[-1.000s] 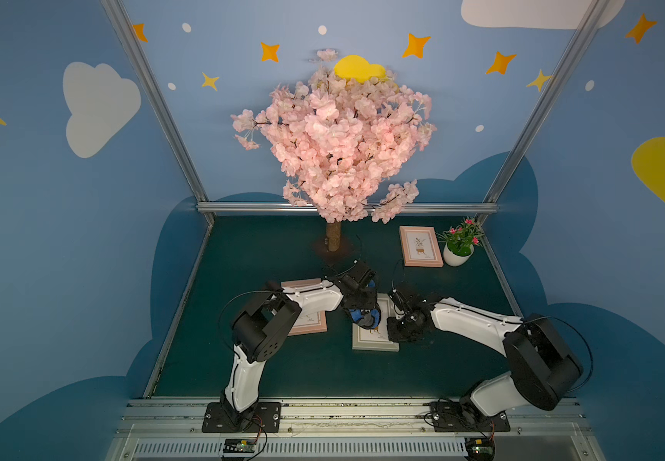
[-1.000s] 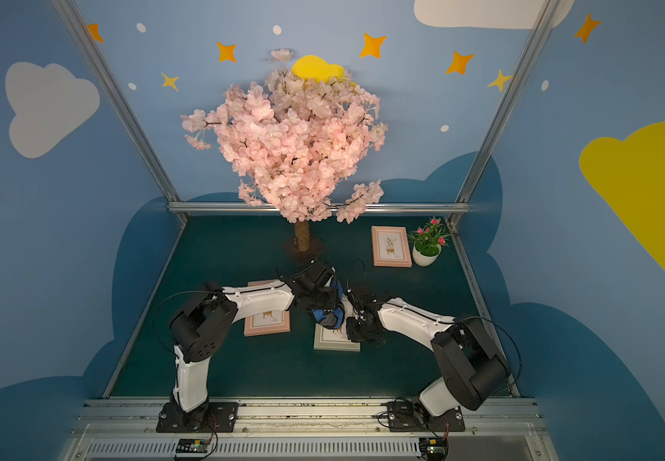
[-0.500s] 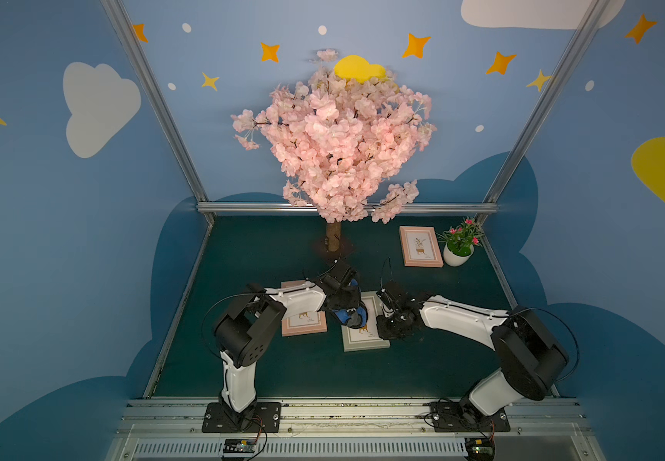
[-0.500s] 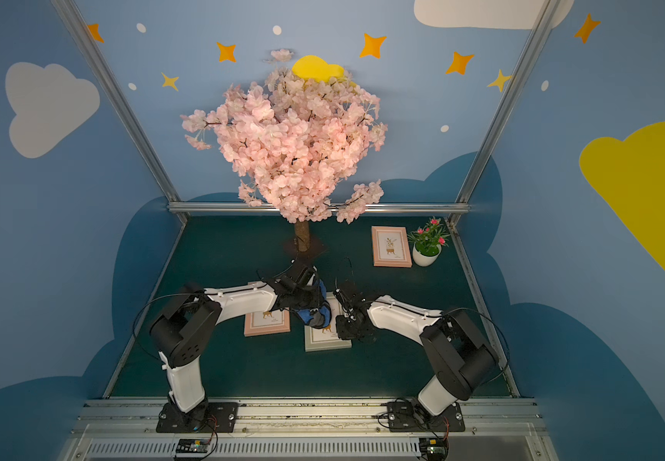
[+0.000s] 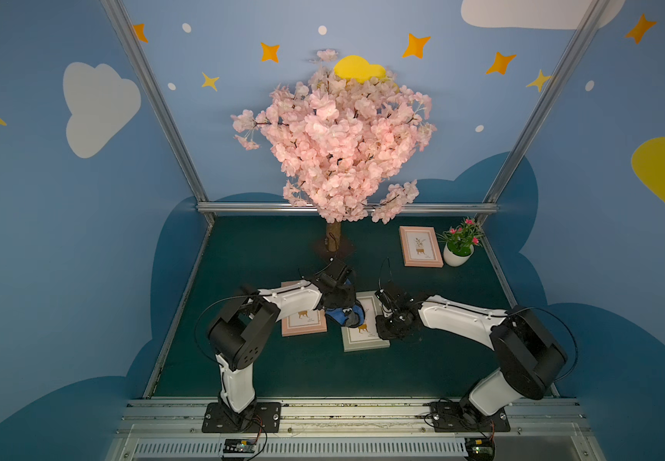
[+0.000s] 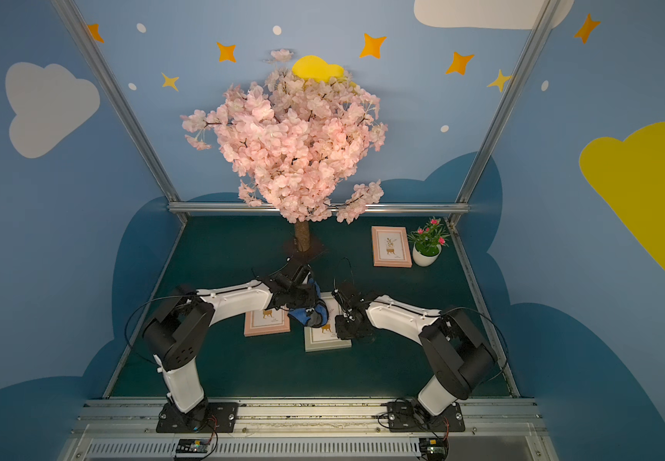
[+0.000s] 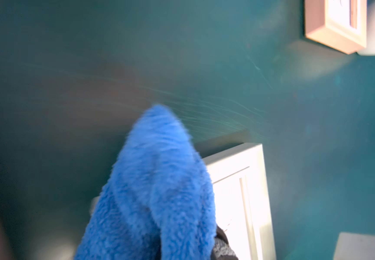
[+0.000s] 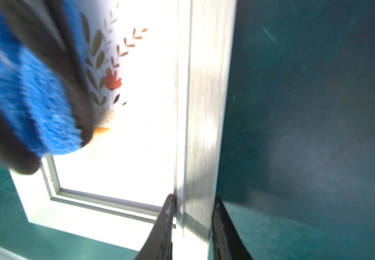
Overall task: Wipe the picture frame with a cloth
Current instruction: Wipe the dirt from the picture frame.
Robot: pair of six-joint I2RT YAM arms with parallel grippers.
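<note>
The left pincer (image 5: 342, 306) is clamping shut on the cloth (image 5: 346, 316), which is bunching into a blue wad with its dark grey reverse showing. In both top views the cloth is pressing on the white frame (image 5: 366, 340) at that frame's 10 o'clock corner, and it is covering part of the flower print under the glass. In the left wrist view the cloth (image 7: 159, 191) is draping in a pointed fold over the white frame (image 7: 245, 202). The pincer's own tips are hiding behind the plush there.

The right pincer (image 8: 193, 201) is gripping the white frame's rail at 3 o'clock. One finger (image 8: 167, 216) is sitting on the inner side of the rail against the glass, and the other is sitting on the outer side.

The white frame is lying on the green table (image 5: 283, 371), at about 6 o'clock from the tree trunk (image 5: 333, 236). A pink frame (image 5: 302, 319) is lying just beside it at 9 o'clock, partly under the left arm (image 5: 294, 298). A second pink frame (image 5: 420, 246) is lying well apart at 1 o'clock, with a potted plant (image 5: 459, 247) standing just beside that one at 3 o'clock.
</note>
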